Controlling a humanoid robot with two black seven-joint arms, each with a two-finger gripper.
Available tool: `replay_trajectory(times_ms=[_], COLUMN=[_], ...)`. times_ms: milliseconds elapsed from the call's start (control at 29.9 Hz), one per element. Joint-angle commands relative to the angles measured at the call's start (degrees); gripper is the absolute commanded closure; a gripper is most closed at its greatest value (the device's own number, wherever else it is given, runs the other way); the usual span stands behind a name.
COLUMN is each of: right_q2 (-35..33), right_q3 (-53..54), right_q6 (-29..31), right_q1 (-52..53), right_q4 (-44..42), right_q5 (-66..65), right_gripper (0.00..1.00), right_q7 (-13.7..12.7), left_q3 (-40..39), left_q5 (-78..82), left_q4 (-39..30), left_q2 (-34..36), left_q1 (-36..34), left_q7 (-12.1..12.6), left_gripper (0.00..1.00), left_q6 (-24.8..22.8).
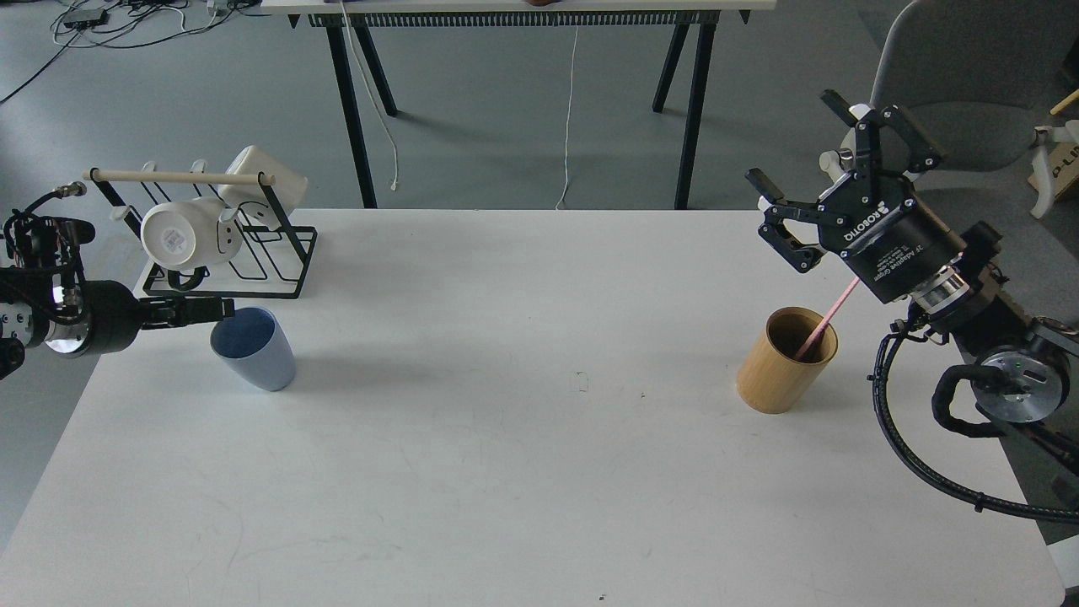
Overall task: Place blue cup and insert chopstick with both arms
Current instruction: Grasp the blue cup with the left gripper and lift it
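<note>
The blue cup (254, 348) stands upright on the white table (506, 472) at the left, in front of the mug rack. My left gripper (221, 309) reaches in low from the left, its tip at the cup's left rim. It is seen edge-on and dark, so its fingers cannot be told apart. The pink chopstick (828, 315) leans in the tan bamboo cup (786, 361) at the right, with its top hidden behind my right wrist. My right gripper (792, 139) is open and empty, raised above and behind the bamboo cup with its fingers pointing up and away.
A black wire rack (253, 253) with a wooden rod and white mugs (181, 234) stands at the table's back left, just behind the blue cup. A second table's legs (354, 110) and a grey chair (969, 76) stand beyond the far edge.
</note>
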Motion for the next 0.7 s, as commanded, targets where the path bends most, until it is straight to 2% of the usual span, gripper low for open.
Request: replay_trajectory(times_ms=[0, 200, 301, 535, 635, 668], right_q2=[-0.1, -0.1, 0.0, -0.1, -0.1, -0.1], right_q3=[0.0, 0.0, -0.2, 0.0, 0.0, 0.0], right_q6=[0.0, 0.0, 0.0, 0.0, 0.0, 0.0], right_q1=[0.0, 0.0, 0.0, -1.2, -1.6, -1.6], right_q4=[-0.3, -0.4, -0.5, -0.7, -1.4, -1.5], right_q5=[0.0, 0.0, 0.0, 0.0, 0.0, 0.0], right_gripper=[0.06, 0.06, 0.06, 0.06, 0.06, 0.06], right_q7=[0.0, 0.0, 0.0, 0.0, 0.0, 0.0], left_q3=[0.4, 0.2, 0.0, 0.2, 0.2, 0.2], left_q5=[0.9, 0.8, 0.6, 0.7, 0.6, 0.6], left_q4=[1.0, 1.1, 1.0, 1.0, 0.9, 0.7], left_q2=[-0.2, -0.9, -1.1, -2.5, -2.4, -2.4], left_q1=[1.3, 1.8, 1.7, 2.0, 2.6, 2.6], left_q7=[0.0, 0.0, 0.0, 0.0, 0.0, 0.0], left_gripper=[0.03, 0.04, 0.10, 0.55, 0.64, 0.72], left_q6=[1.6, 2.0, 2.4, 3.9, 4.0, 4.0])
